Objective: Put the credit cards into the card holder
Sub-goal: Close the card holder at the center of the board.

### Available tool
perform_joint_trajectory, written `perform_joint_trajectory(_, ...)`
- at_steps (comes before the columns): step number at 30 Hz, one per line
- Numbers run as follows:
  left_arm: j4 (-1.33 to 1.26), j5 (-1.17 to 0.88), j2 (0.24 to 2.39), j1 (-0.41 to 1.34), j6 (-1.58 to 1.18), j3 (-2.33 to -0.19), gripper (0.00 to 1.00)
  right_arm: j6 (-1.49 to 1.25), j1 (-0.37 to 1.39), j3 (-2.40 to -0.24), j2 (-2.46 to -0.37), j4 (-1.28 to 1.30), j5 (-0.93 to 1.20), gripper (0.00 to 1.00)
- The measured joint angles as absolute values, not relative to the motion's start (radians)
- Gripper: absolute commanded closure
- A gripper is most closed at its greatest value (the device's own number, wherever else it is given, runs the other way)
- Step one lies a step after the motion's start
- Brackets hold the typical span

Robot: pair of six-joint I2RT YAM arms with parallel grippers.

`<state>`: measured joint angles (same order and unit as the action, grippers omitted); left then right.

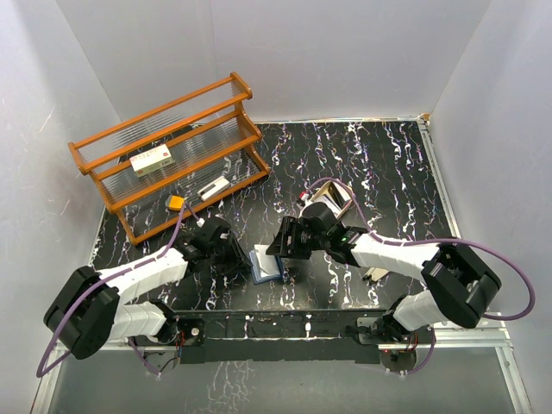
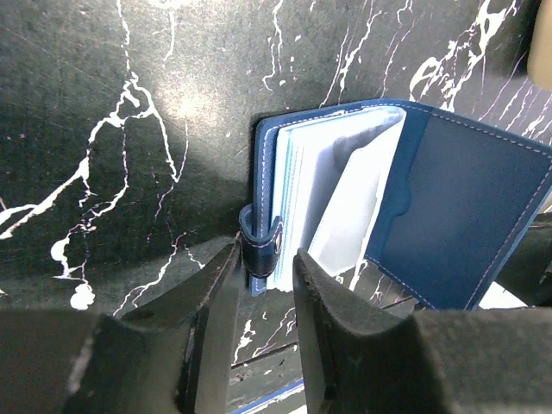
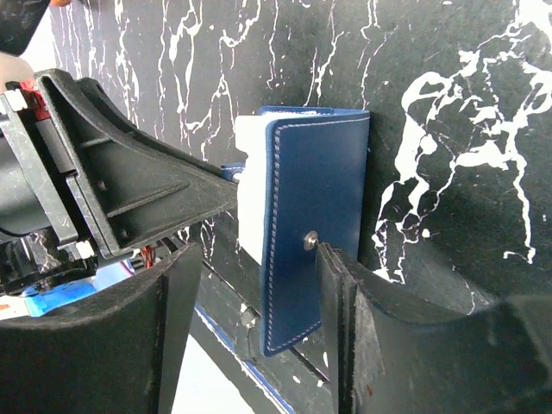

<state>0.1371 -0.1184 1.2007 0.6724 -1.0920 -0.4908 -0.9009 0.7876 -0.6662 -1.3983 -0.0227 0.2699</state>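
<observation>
Navy card holder [image 2: 466, 207] half-open, long axis seemingly near-far.

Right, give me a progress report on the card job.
Done: the card holder lies open on the table, pockets showing. In hand: the left gripper straddles its snap strap, the right gripper brackets the cover, jaws open. Left: every card; none shows in the pockets or in either gripper.

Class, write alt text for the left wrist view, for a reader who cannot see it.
A navy card holder is open on a black marbled table, its pale inner pockets showing. Its strap tab sits between the slightly parted jaws of the left gripper.
</observation>
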Motion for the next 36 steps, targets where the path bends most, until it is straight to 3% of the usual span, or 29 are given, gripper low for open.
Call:
perform_joint_trajectory(17,0.257,-0.032,1.189,0.672,-1.021,-0.554,0.76,-0.923,0.824,-0.669,-1.425,-0.075,0.322,0.51)
perform_joint_trajectory(24,0.250,-0.041,1.211,0.672,-0.994,-0.554,0.67,-0.925,0.840,-0.691,-1.468,-0.083,0.324,0.52)
perform_joint_trajectory(31,0.216,-0.075,1.211,0.672,-0.968,-0.554,0.67,-0.921,0.844,-0.698,-1.480,-0.074,0.306,0.52)
perform_joint_trajectory(36,0.218,-0.091,1.226,0.672,-0.940,-0.554,0.62,-0.918,0.844,-0.698,-1.480,-0.070,0.286,0.53)
